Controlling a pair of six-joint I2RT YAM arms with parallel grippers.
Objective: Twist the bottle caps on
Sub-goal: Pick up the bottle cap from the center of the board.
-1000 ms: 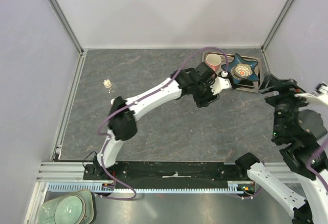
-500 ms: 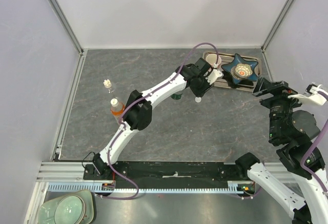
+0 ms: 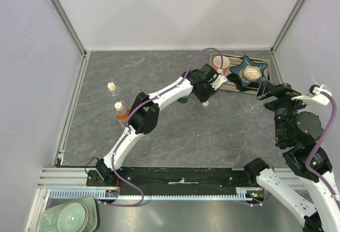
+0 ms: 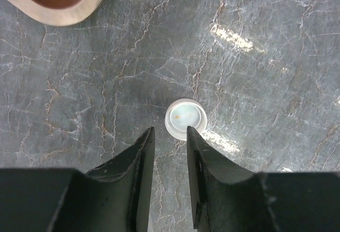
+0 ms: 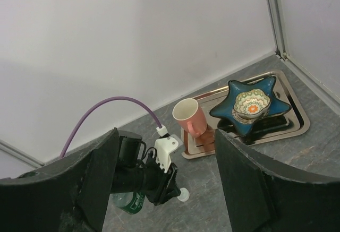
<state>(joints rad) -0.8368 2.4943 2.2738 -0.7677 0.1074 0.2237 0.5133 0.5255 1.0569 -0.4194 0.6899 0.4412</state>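
1. Step in hand, as I read it: picking a loose cap off the table [image 3: 159, 131]. Nothing is being screwed on yet
2. The bottle cap [image 4: 185, 118] lies flat on the table, looks hollow side up. In the left wrist view it's just past the fingertips at about 1 o'clock, nearer the right finger and not between them
3. The left gripper [image 4: 169, 132] has its jaws only narrowly apart with bare table in the gap, so it's pinching nothing. That gap looks narrower than the cap to me
4. Next move, my guess: spread the jaws a bit, shift toward 1 o'clock so they straddle the cap, drop lower, then pinch it by the rim. After that it goes to the green-label bottle [image 5: 129, 201], which stands near the cap at about 9 o'clock in the top view
5. The orange bottle [image 3: 121, 111] and the tiny clear bottle [image 3: 111, 87] stand well apart from all this, out around 9 to 10 o'clock. Can't tell from here whether they're capped
6. Pose: the left arm is stretched far out across the table, wrist pointing down at a tilt over the cap, just off the corner of the tray [image 5: 297, 128] with the pink mug [image 5: 189, 117]
7. The right gripper [image 5: 167, 136] hangs high off to the side, jaws spread wide and empty, its camera looking over at the left one
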